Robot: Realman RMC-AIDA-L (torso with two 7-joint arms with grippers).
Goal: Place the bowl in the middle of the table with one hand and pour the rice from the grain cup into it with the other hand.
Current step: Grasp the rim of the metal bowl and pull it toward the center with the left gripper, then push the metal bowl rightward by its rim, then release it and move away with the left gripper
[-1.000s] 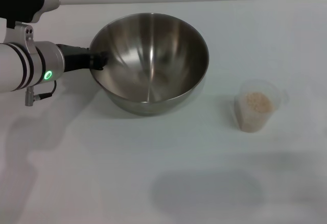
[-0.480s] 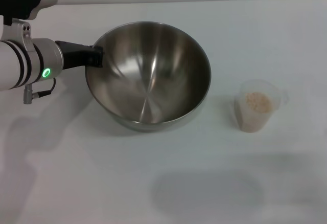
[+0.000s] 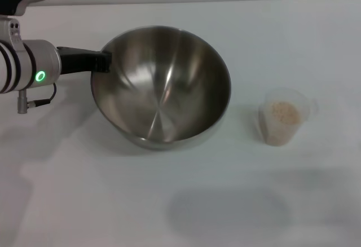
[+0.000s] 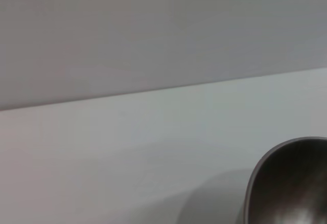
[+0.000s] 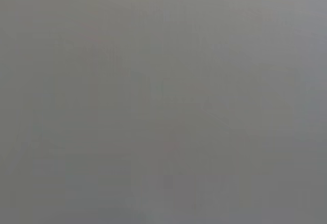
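Left end effector [image 3: 103,62] on bowl [image 3: 161,86] rim

setting: lab-like test bench | evidence: bare white table [image 3: 169,202], plain grey wall [image 4: 153,29]

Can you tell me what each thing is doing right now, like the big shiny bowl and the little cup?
bowl: empty, tilted, held at its rim by the left gripper.
left gripper: shut on the bowl's rim.
grain cup: upright on the table, apart from the bowl, untouched.
rice: all inside the grain cup, none poured.
table: white, bare in front.
right gripper: not in view.
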